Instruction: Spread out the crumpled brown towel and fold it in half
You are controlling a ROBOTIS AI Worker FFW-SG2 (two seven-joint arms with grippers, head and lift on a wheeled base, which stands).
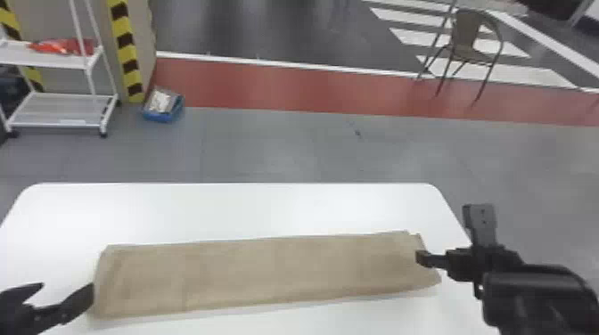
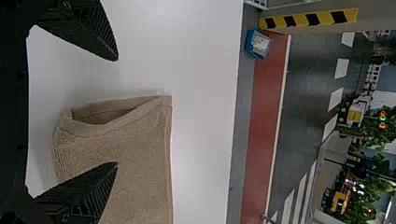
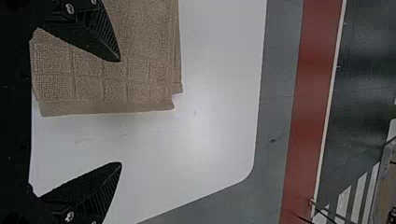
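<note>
White table (image 1: 231, 202) stood on grey floor (image 1: 285, 151), red strip (image 1: 276, 87) beyond it. Head view: white cart (image 1: 58, 109) at far left with red stuff (image 1: 64, 46) on its upper shelf, striped post (image 1: 127, 55) beside it, blue bin (image 1: 162, 117) on the floor by the post's foot. Chair (image 1: 465, 38) sat at far right.

Towel (image 1: 267, 271) lay on the table as a long, fairly flat folded band, running left to right. Left gripper (image 1: 67, 286) was at its left end, fingers apart. Right gripper (image 1: 449, 234) was at the other end, also spread: one finger in front of the towel's end, the other out past it.

Left wrist view: the left gripper (image 2: 116, 111) had wide-apart fingers, nothing clamped. One finger overlapped the towel, the other was over bare table. Towel layers gaped near the end, a pocket between them. Couldn't tell if the finger touched cloth.

Right wrist view: same for the right gripper (image 3: 120, 112), fingers well apart, nothing between them gripped. One was over the towel, one over table. Towel showed a grid weave, and its layers didn't line up at the corner. Contact with the cloth: couldn't tell.
</note>
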